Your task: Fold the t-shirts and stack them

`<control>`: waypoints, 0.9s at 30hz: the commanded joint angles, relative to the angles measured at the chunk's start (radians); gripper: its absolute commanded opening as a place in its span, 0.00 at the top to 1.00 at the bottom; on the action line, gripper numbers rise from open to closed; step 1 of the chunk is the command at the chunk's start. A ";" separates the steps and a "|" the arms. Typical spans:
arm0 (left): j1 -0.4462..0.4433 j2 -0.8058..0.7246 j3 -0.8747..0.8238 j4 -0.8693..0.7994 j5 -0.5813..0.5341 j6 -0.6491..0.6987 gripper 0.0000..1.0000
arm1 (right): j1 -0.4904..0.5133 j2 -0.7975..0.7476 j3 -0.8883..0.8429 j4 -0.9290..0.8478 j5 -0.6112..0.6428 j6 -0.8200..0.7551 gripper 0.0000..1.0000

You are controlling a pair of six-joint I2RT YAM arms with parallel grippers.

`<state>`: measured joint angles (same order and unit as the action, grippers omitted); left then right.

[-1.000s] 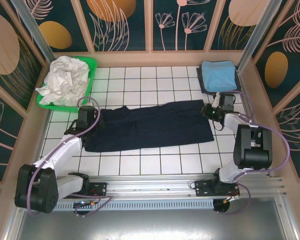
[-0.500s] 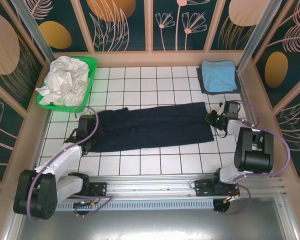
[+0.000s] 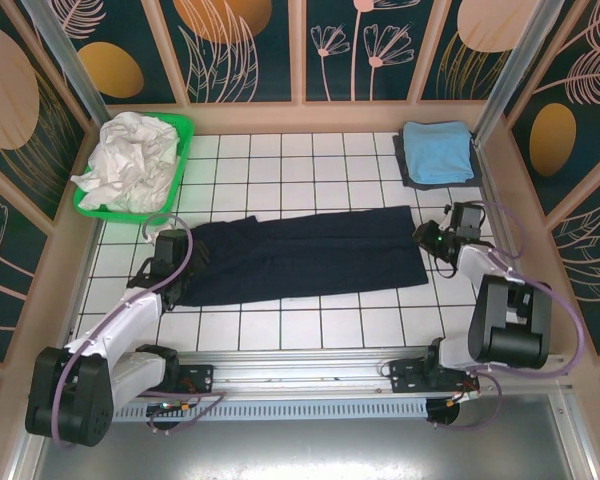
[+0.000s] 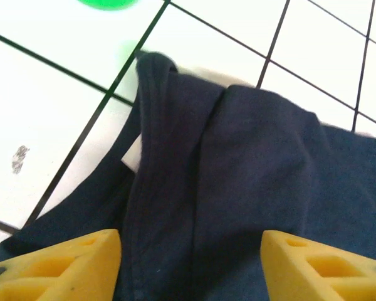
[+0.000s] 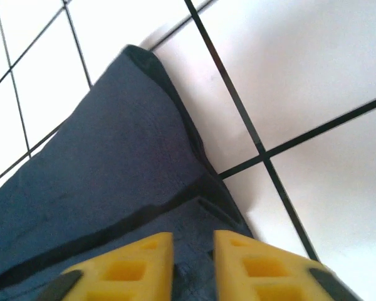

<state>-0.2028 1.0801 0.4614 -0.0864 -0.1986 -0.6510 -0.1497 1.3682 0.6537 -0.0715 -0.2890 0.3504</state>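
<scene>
Jaws slack at both ends of the navy shirt
Left gripper now gapes wide over the shirt's left end. Right gripper, eased back to the right edge, shows a narrow gap. The shirt lies flat mid-table. The green basket holds a crumpled white shirt. The light blue shirt sits folded far right.

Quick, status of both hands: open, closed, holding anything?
Left hand: open wide over the navy shirt, holding nothing.
Right hand: open just a crack over the shirt's corner, holding nothing.
</scene>
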 commanded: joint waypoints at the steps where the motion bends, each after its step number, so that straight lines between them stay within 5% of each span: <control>1: 0.003 0.094 0.083 0.007 0.016 0.031 0.36 | 0.021 -0.081 0.006 -0.021 0.049 0.028 0.66; 8: 0.004 0.368 0.232 0.053 0.163 0.065 0.38 | 0.202 0.082 0.083 0.028 0.061 0.069 0.64; 14: 0.003 0.408 0.167 0.036 0.137 0.057 0.40 | 0.251 0.057 -0.014 0.014 0.104 0.133 0.66; 19: 0.004 0.450 0.149 0.035 0.090 0.046 0.78 | 0.227 0.019 -0.104 -0.046 0.203 0.162 0.65; 27: 0.006 0.463 0.189 0.016 0.045 0.076 0.93 | 0.096 -0.052 -0.165 -0.069 0.201 0.162 0.67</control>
<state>-0.2031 1.5196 0.6342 -0.0273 -0.0910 -0.5980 -0.0307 1.3369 0.5068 -0.0891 -0.1387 0.5060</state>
